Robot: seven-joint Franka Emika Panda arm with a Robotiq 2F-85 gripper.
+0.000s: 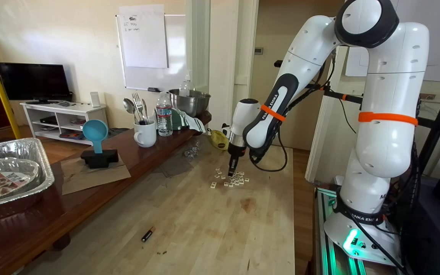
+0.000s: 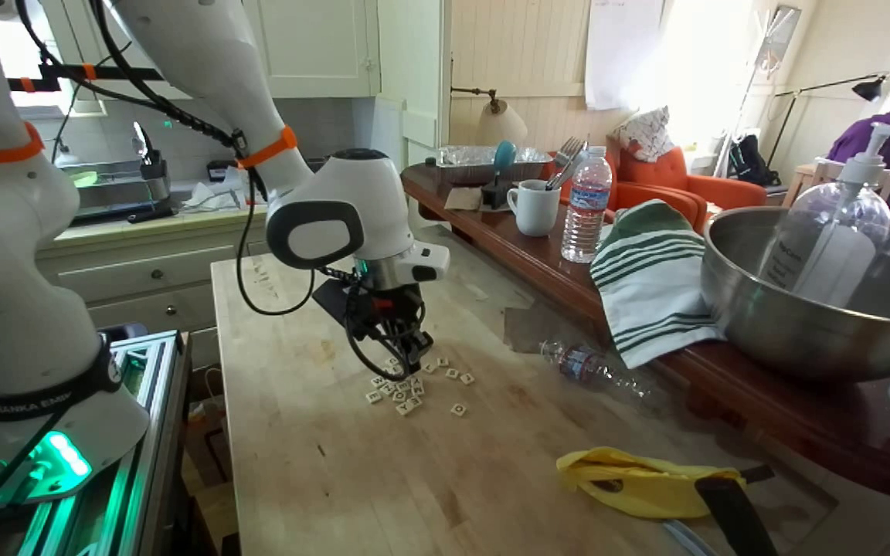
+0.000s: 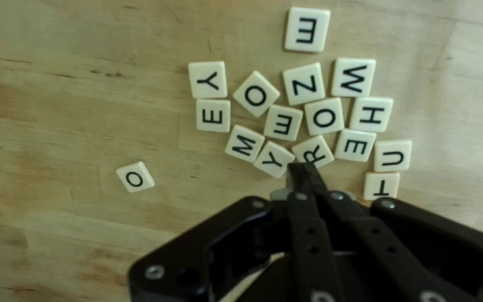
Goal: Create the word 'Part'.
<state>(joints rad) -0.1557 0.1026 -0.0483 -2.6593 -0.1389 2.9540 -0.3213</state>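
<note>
Letter tiles (image 3: 285, 121) lie on the wooden table (image 3: 69, 126), in the wrist view running from a lone O (image 3: 135, 177) at the frame's left, through a loose cluster (image 3: 324, 119) at upper centre (the gripper (image 3: 303, 168) overlaps its lower edge, fingers closed together), to a U (image 3: 393, 155) above a T (image 3: 381, 184) at right.

Readable letter tiles (image 3: 283, 122) were 16 (4 E, 3 O, 2 Y, 7 others) | water bottles (image 2: 587, 208): 2 | steel bowl (image 2: 793, 332): 1 | battery (image 1: 148, 234): 1 | gripper (image 3: 304, 170): 1
</note>
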